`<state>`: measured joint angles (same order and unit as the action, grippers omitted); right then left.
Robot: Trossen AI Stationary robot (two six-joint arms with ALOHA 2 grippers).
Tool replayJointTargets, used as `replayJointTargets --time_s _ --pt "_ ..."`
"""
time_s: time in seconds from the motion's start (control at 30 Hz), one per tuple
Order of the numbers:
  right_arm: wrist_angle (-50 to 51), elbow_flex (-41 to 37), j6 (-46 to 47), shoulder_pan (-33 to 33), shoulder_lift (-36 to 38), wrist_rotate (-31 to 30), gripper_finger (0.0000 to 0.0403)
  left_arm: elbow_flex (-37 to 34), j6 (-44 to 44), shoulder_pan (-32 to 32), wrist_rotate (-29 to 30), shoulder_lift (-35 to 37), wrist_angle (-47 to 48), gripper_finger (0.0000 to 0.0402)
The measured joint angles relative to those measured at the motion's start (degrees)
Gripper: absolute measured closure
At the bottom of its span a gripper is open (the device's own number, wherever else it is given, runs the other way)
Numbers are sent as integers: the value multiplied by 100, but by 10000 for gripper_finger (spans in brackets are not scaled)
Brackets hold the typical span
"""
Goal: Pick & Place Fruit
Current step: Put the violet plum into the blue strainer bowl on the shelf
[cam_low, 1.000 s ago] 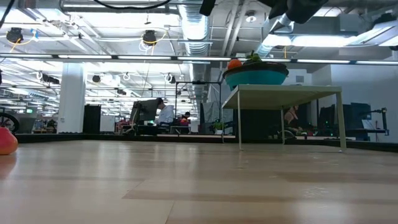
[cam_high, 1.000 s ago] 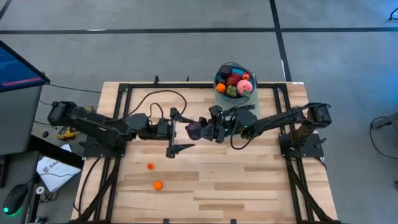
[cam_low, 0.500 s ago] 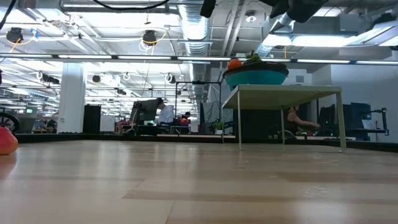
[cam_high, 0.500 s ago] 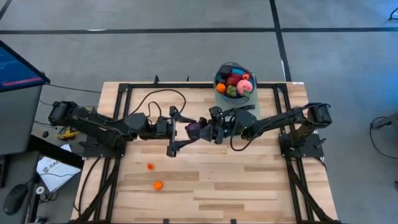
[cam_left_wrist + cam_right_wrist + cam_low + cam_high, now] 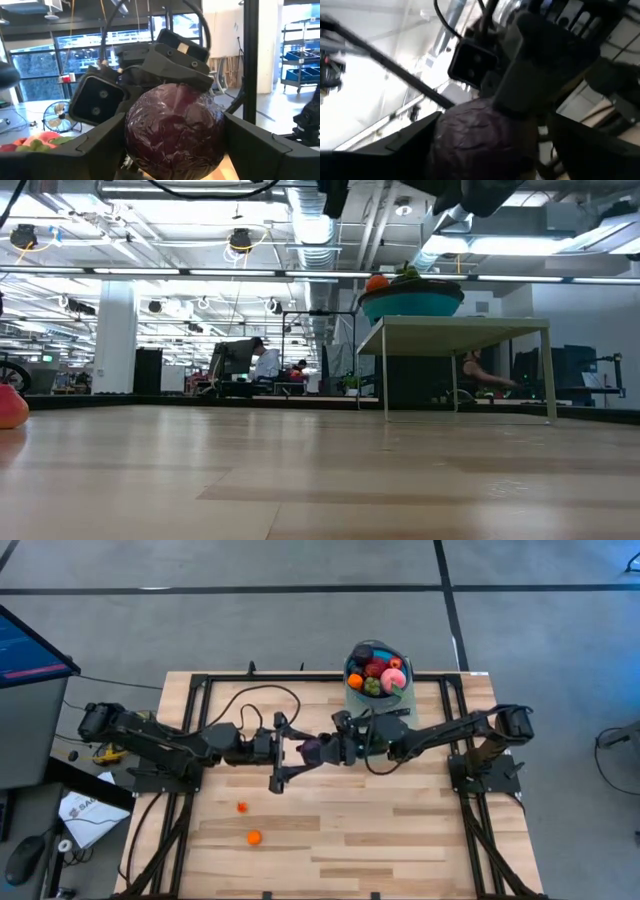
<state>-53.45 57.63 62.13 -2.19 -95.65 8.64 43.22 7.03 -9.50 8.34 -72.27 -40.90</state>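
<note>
- High view: I saw both arms meeting over the middle of the wooden table (image 5: 400, 840), the left gripper (image 5: 290, 750) and the right gripper (image 5: 330, 750) facing each other tip to tip.
- A dark purple fruit (image 5: 312, 749) sat between them, lifted off the boards.
- In the left wrist view that purple fruit (image 5: 175, 130) filled the gap between the left fingers (image 5: 95, 142), which pressed on both of its sides, so I counted the left gripper as clamped on it.
- The same view showed the right arm's wrist camera housing just behind the fruit, very close.
- In the right wrist view the purple fruit (image 5: 477, 140) lay between the right arm's own dark fingers (image 5: 407, 140); I could not tell whether they were pinching it or merely spread around it.
- A teal bowl (image 5: 357, 693) stood at the table's far edge, right of center, holding red, pink, green and orange fruit (image 5: 378, 674).
- Two small orange fruits lay well apart from the arms on the near left of the table: one (image 5: 242, 807) and, nearer the front edge, another (image 5: 254, 837).
- In the low view I saw the bowl (image 5: 412, 304) on a raised stand, and a red-orange fruit (image 5: 8, 406) at the left edge of the boards.
</note>
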Motion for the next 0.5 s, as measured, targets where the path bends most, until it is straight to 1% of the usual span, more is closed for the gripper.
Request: replayJointTargets --time_s 0.1,0.17,0.27,0.5 --pt "50 -4 -3 106 -18 638 21 0 -19 0 -19 0 48 101" --pt "79 -7 91 155 -18 834 9 2 -59 0 -15 0 46 101" --pt "506 -11 22 198 79 1083 14 2 -351 0 -22 2 178 101" --pt "1939 -25 -543 201 420 1125 36 11 -940 4 -105 11 1032 101"
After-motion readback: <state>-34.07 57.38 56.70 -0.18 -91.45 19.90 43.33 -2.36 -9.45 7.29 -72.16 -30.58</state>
